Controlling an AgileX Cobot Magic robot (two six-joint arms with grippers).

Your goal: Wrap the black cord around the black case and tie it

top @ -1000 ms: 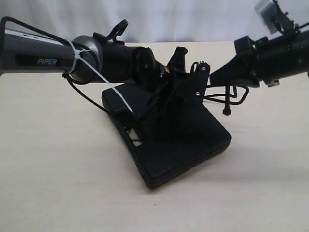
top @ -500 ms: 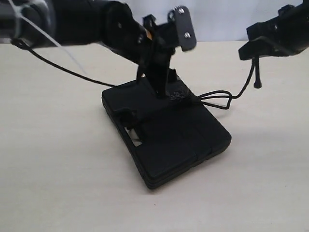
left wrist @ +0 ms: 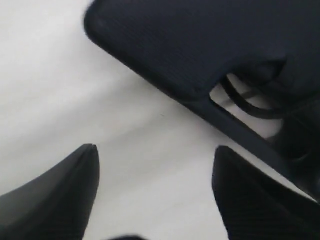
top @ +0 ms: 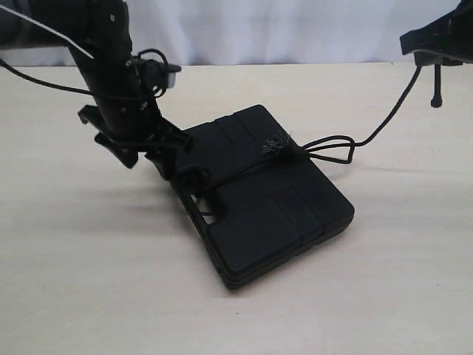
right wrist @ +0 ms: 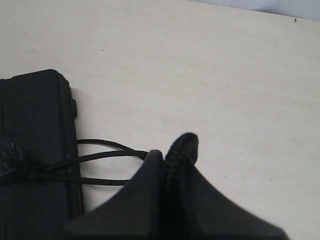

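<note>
The black case (top: 266,200) lies flat near the middle of the table (top: 89,288), one corner pointing toward the exterior camera. The black cord (top: 244,171) crosses its lid in a slanted line from the handle slot (top: 203,203) to a fuzzy tuft (top: 278,145) near the right edge. There it leaves the case in a few thin loops and climbs through the air to the right gripper (right wrist: 172,156). That gripper is pressed together on the cord, high and well to the right of the case; a short free end (top: 437,89) hangs below it.

The left gripper (left wrist: 155,167) sits at the case's left rear corner, just beside the handle slot. Its fingers (left wrist: 65,195) are spread, with only bare table between them — nothing held.

Open table surrounds the case in front and on both sides; the white backdrop (top: 295,29) closes off the far edge.

A second ago the left arm lay across the case and hid its rear half. Since then it has swung left, letting go on the way. The right gripper has drawn up and away — the cord runs straighter now. The case has not shifted.
</note>
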